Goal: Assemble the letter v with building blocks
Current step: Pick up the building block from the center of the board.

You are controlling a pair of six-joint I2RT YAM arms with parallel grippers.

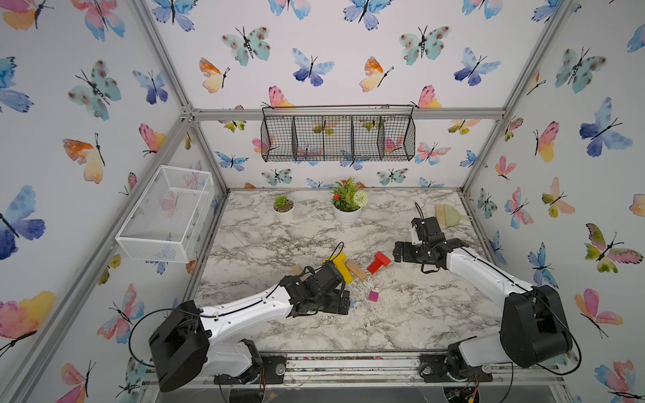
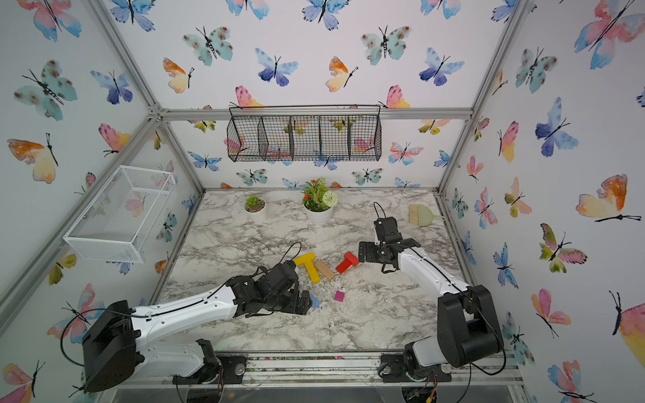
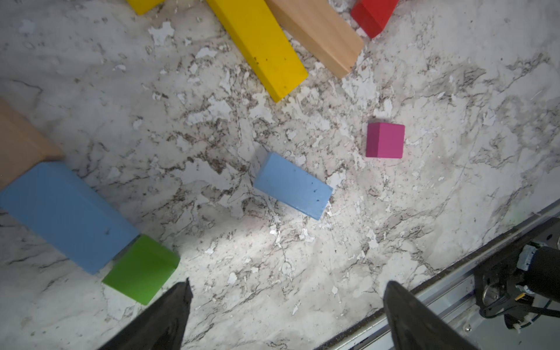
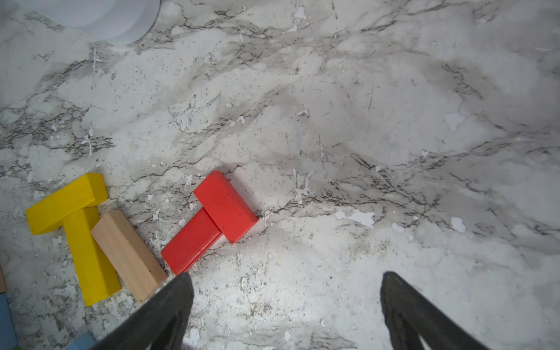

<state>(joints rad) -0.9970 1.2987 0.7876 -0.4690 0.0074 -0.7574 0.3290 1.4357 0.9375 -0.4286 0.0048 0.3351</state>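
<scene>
Scattered building blocks (image 3: 292, 185) — marble table (image 3: 454, 121)

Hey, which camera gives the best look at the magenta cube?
The left wrist view: the magenta cube appears large, sharp and unobstructed, with nothing touching it. Both top views show it only as a tiny pink square. The right wrist view does not clearly show it.

Bars: 2 yellow (image 3: 260, 45), 2 tan (image 3: 318, 33), 2 blue (image 3: 292, 185), 2 red (image 4: 225, 206). Cubes: 1 green (image 3: 142, 268), 1 magenta (image 3: 385, 140).
</scene>
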